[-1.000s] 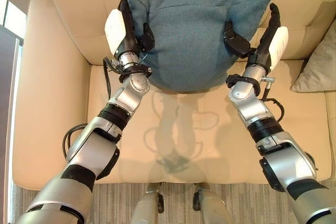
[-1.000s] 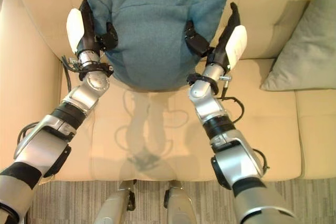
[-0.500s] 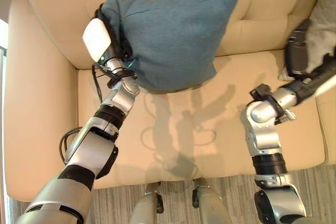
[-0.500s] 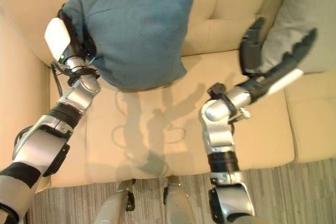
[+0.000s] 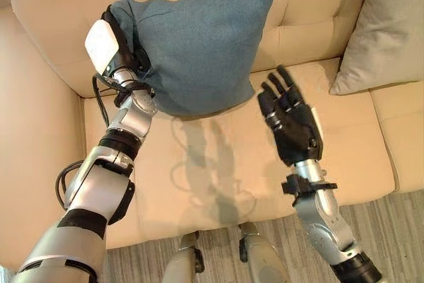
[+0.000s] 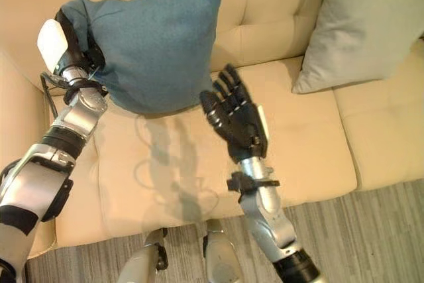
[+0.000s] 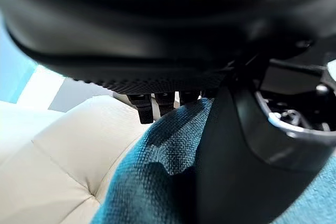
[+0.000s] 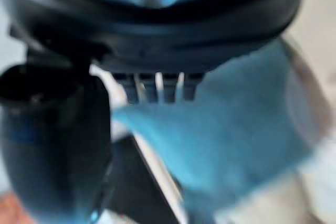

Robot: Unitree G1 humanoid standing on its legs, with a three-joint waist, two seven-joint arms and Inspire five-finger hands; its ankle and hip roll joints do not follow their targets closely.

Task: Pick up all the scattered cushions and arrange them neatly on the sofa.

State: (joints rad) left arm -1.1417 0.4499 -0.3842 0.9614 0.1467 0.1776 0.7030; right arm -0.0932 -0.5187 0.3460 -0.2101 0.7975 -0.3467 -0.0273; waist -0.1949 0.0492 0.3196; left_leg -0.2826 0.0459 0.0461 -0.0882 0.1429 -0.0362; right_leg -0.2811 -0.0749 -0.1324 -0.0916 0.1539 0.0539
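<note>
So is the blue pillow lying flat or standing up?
Standing up. The blue pillow leans against the sofa's backrest, its bottom edge on the seat, with the left hand gripping one corner.

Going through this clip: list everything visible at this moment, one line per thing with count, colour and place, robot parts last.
Sofa: one, cream, fills most of the head views; tufted backrest, seat cushions, an armrest on the robot's left.
Teal cushion: one, blue-green, propped against the backrest at the sofa's left end, its lower edge on the seat.
Grey cushion: one, pale grey-beige, leaning on the backrest to the right, apart from the teal one.
Floor: grey striped carpet along the sofa's front.
Left hand: dark with a white cover on its back, closed on the teal cushion's left edge.
Right hand: dark, fingers spread straight, raised above the seat, holding nothing.
</note>
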